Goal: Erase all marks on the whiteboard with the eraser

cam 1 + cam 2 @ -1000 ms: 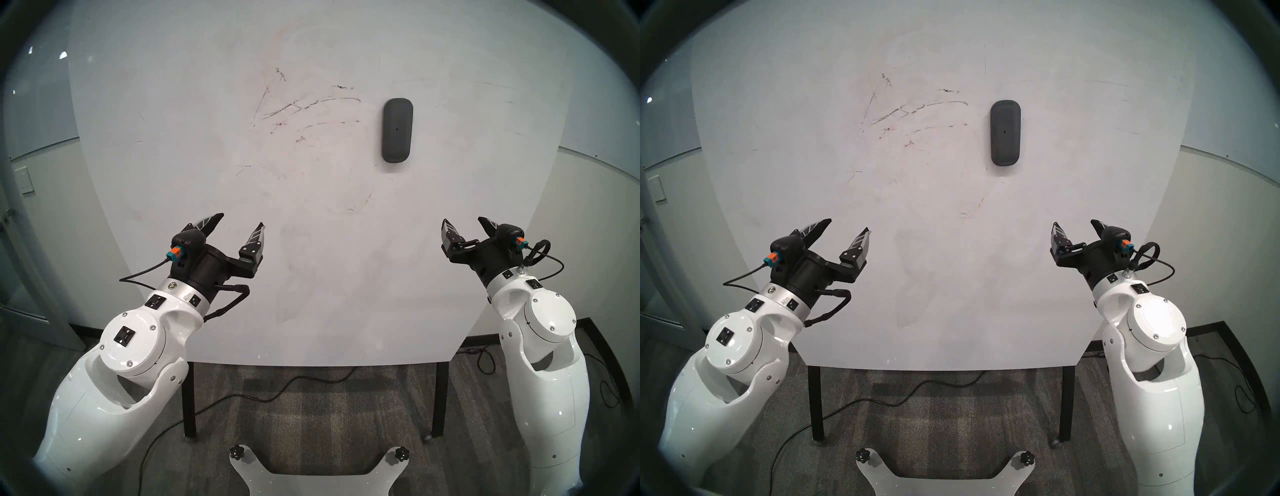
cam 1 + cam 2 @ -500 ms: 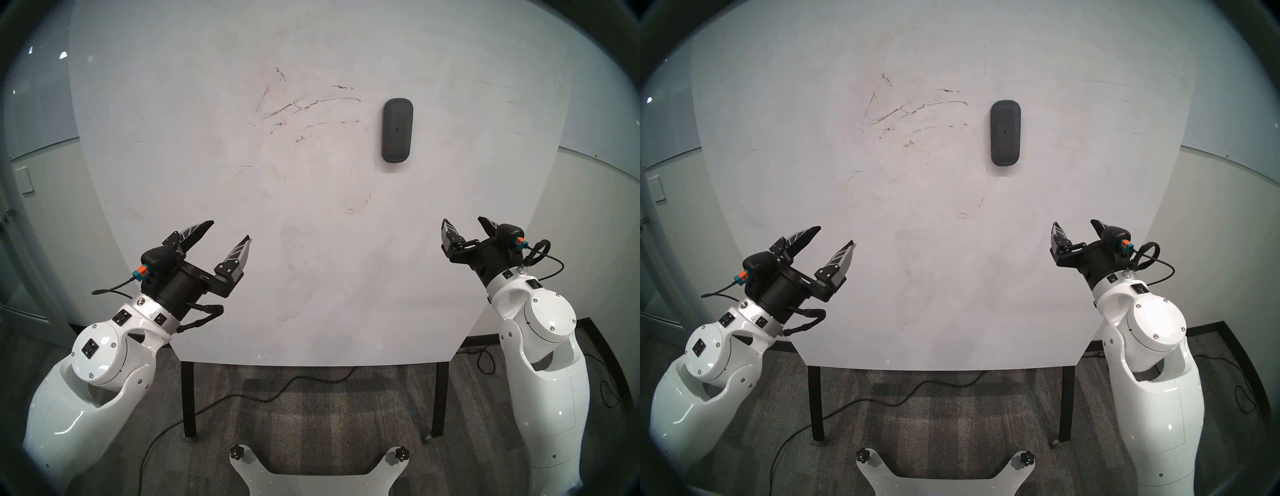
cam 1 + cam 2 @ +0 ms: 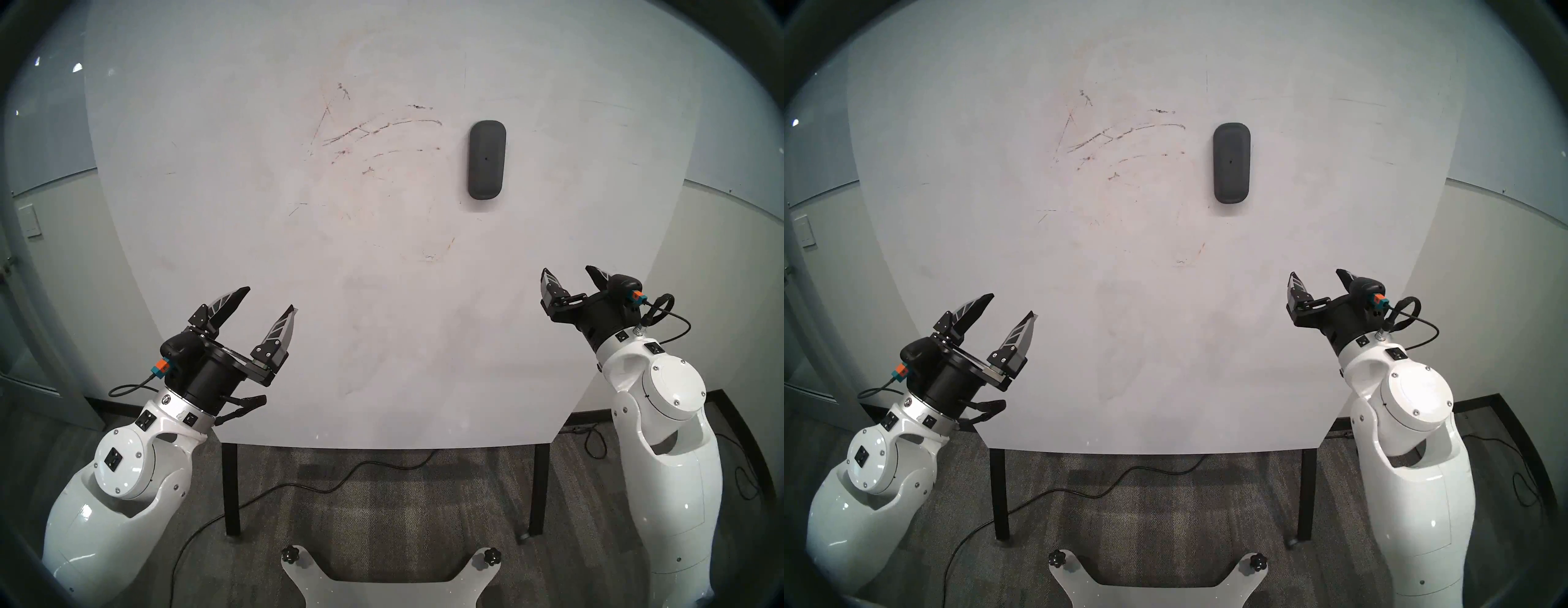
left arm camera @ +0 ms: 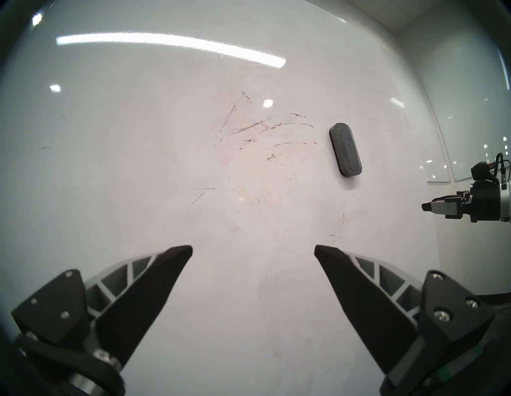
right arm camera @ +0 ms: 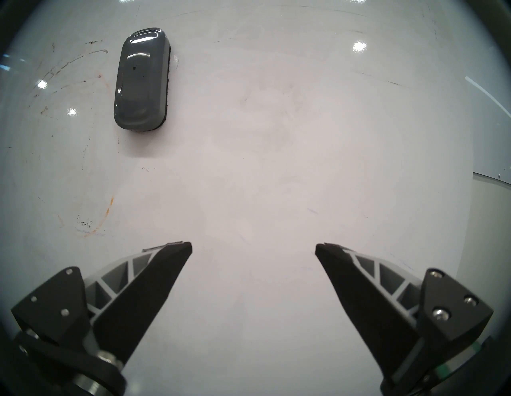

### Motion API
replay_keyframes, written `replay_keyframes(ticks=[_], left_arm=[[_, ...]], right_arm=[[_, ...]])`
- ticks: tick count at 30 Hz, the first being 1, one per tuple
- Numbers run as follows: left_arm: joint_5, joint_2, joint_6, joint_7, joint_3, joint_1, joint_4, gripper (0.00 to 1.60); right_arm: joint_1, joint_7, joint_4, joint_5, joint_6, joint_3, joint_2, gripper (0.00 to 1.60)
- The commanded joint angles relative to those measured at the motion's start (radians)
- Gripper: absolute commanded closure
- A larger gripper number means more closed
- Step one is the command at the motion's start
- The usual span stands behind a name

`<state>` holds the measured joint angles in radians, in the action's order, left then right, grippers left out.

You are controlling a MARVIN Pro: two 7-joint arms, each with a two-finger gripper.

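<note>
Grey patterned carpet floor (image 3: 382, 501) with a black cable (image 3: 331, 488) trailing across it, pale grey-white wall (image 3: 721, 254) behind. Item one: large flat glossy white whiteboard (image 3: 403, 339) (image 3: 1166, 361) (image 4: 138, 166) (image 5: 304, 138) on thin black legs (image 3: 231, 488), standing upright like a wall. Item two: dark grey pill-shaped eraser (image 3: 486, 159) (image 3: 1231, 163) (image 4: 345, 149) (image 5: 142, 80) with rounded ends and a tiny centre dot, stuck flat on the board right of centre toward the top edge, long axis running up and down, untouched by either arm. Item three: scratchy black-grey marks (image 3: 373, 131) (image 3: 1119, 138) (image 4: 265, 130) (image 5: 69, 66), just left of the eraser, with faint reddish smudging around them; a short orange arc with black flecks (image 3: 437, 252) (image 3: 1191, 257) (image 4: 336, 226) (image 5: 102, 218) sits nearer the bottom edge, below the eraser. Item four: black left gripper (image 3: 267, 299) (image 3: 1013, 303) (image 4: 253, 249), in front of the board's lower left corner, jaws spread wide, nothing between them. Item five: black right gripper (image 3: 568, 271) (image 3: 1316, 276) (image 5: 253, 246), in front of the lower right edge, jaws likewise parted wide and empty, well apart from the eraser.
</note>
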<state>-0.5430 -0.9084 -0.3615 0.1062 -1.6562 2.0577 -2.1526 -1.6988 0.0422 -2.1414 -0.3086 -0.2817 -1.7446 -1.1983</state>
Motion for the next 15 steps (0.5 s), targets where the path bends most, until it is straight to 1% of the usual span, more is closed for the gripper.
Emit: replay_keyframes(ticks=[1,15], left_arm=[[0.016,-0.019,-0.02,-0.021,-0.006,-0.01,-0.013,0.0],[0.024,-0.022,-0.021,-0.026,-0.004,-0.011,-0.014,0.0]], right_arm=[[0.007,0.002,-0.022,0.001,0.009,0.003,0.001,0.0],[0.007,0.002,-0.022,0.001,0.009,0.003,0.001,0.0]])
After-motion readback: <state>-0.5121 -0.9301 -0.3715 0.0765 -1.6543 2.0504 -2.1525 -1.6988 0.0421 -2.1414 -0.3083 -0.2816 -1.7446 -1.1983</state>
